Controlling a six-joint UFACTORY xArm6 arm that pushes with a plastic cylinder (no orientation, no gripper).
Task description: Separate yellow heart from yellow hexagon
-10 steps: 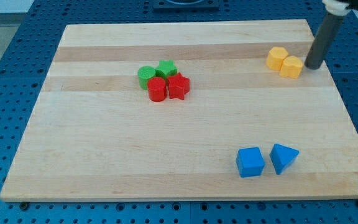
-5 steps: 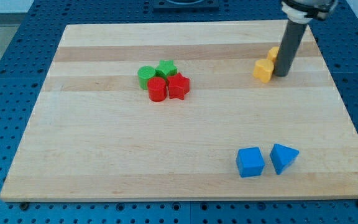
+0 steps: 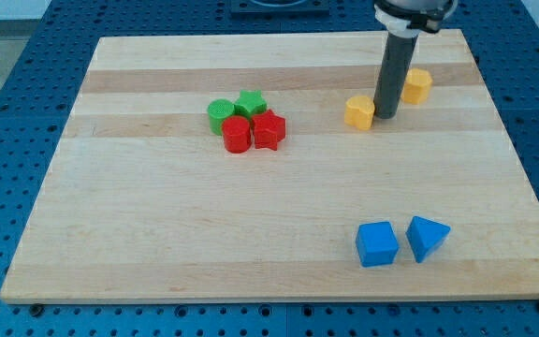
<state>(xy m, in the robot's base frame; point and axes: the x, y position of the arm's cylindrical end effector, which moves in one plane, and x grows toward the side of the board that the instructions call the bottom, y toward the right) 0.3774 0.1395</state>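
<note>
Two yellow blocks lie apart at the board's upper right. One yellow block (image 3: 359,111) sits just left of my tip (image 3: 385,116) and touches it. The other yellow block (image 3: 417,85) lies to the right of the rod, a little higher in the view, with the rod partly covering its left edge. The rod stands between the two. The left one is the heart and the right one the hexagon.
Two green blocks (image 3: 219,114) (image 3: 250,102) and two red blocks (image 3: 237,134) (image 3: 269,130) form a tight cluster left of centre. A blue cube (image 3: 377,243) and a blue triangle (image 3: 426,237) sit at the lower right. The wooden board (image 3: 157,234) lies on a blue perforated table.
My tip has swept left from the board's right edge, pushing one yellow block left and slightly down, away from the other. The other yellow block has stayed about where it was.
</note>
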